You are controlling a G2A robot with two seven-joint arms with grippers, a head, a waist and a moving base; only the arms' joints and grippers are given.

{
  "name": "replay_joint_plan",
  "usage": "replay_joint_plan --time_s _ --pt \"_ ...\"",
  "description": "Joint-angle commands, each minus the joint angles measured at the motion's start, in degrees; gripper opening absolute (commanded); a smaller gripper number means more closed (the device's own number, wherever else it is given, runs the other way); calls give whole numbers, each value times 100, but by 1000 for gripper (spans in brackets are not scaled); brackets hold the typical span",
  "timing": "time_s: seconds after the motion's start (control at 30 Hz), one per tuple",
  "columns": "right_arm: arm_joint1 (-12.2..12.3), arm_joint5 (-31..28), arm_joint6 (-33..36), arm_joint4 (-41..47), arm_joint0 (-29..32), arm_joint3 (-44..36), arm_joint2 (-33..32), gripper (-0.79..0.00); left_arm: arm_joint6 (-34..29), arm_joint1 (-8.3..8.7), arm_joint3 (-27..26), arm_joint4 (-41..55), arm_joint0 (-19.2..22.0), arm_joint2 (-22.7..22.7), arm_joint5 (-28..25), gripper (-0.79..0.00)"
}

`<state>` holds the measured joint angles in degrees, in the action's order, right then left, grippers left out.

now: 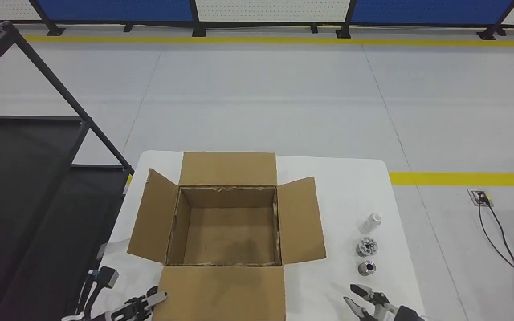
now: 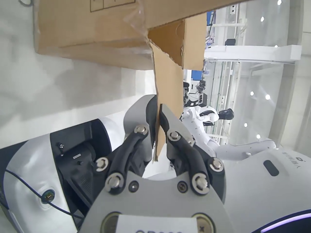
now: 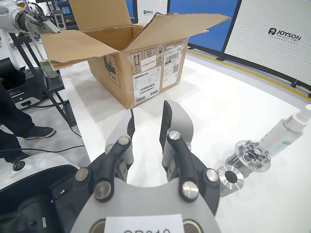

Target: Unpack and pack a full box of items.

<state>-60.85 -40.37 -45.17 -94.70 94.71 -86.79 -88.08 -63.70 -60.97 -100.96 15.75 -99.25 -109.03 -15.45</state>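
Observation:
An open cardboard box (image 1: 183,229) stands on the white table (image 1: 353,180), all its flaps spread and its floor bare. My left gripper (image 2: 159,109) is shut on the edge of the box's near flap (image 2: 170,78); it sits at the flap's left corner (image 1: 157,298) and at that same corner (image 3: 52,29) in the right wrist view. My right gripper (image 3: 148,115) hangs open over bare table, right of the box (image 3: 145,73). Beside it lie a white spray bottle (image 3: 284,134), a flanged metal part (image 3: 250,157) and a metal cylinder (image 3: 230,178).
In the top view the bottle (image 1: 371,223) and the two metal parts (image 1: 368,245) (image 1: 366,268) line up near the table's right edge. A black rack (image 1: 48,184) stands left of the table. Blue and white fence panels (image 3: 206,18) close off the far side.

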Motion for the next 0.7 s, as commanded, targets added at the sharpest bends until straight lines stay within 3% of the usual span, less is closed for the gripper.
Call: replay_joint_plan --time_s 0.0,0.4,0.43,0.5,0.53,0.6,0.67 --pt "9 13 -25 11 8 28 -8 -505 66 11 50 -18 79 31 76 -785" --pt "53 89 -47 55 45 94 5 -480 296 81 247 -241 488 150 318 -785" --pt "55 109 -45 74 54 101 -1 -468 294 88 263 -236 508 139 320 -739" --pt "60 147 -34 131 65 123 -20 -428 302 101 301 -218 535 105 333 -489" --pt "62 171 -24 164 70 136 -37 -406 309 107 307 -211 542 88 334 -400" --pt "67 231 -36 251 87 166 -87 -397 343 116 317 -150 539 43 328 0" --pt "69 352 6 339 120 204 -146 -348 356 124 305 -94 507 -10 314 0"
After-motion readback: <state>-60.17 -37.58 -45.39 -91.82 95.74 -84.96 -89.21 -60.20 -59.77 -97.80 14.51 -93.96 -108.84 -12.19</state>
